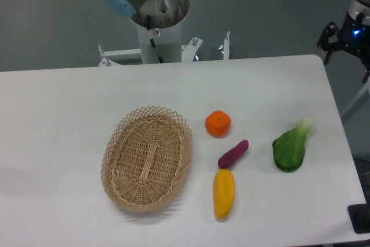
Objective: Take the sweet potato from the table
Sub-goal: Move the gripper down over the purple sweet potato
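The sweet potato [233, 153] is a small purple-magenta tuber lying at a slant on the white table [58, 102], right of centre. Its lower end almost touches the top of the yellow vegetable [224, 194]. My gripper [346, 56] is black with a blue light. It hangs at the far upper right, past the table's right corner and well away from the sweet potato. Its fingers stand spread apart with nothing between them, and the right one is partly cut off by the frame edge.
A round orange fruit [218, 123] lies just above the sweet potato. A woven oval basket [147, 158] stands to the left. A green leafy vegetable [291, 146] lies to the right. The arm's base column [155, 21] rises behind the table's far edge.
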### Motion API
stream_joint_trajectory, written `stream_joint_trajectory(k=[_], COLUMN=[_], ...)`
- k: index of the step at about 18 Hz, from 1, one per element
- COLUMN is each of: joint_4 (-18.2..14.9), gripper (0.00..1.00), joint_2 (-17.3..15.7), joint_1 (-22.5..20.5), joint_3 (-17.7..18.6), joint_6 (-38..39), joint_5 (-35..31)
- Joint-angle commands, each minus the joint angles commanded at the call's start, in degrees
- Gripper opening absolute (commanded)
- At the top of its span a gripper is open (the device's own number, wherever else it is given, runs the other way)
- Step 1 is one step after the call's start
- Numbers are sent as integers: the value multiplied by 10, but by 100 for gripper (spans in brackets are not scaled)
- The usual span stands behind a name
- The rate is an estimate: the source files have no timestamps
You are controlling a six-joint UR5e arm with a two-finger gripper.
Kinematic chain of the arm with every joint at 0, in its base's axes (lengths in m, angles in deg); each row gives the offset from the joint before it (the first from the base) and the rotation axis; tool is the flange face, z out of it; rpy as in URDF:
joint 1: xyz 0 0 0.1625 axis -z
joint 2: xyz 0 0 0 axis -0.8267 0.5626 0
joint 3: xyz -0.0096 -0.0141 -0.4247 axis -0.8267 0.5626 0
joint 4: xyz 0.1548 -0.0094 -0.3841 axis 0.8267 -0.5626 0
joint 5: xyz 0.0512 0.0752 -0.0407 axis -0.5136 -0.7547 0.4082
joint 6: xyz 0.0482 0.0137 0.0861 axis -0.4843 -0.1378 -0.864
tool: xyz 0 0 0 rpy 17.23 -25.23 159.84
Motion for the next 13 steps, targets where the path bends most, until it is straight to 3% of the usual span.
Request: stream_joint_trajectory(k=[7, 10, 13], joint_4=[4, 5, 27], gripper=[100, 100, 100], joint_2=[-3, -4, -2], joint_1=[3, 8, 27], joint_3=[15, 28, 47], joint_6=[37, 91, 165], joint_5=[34, 35, 33])
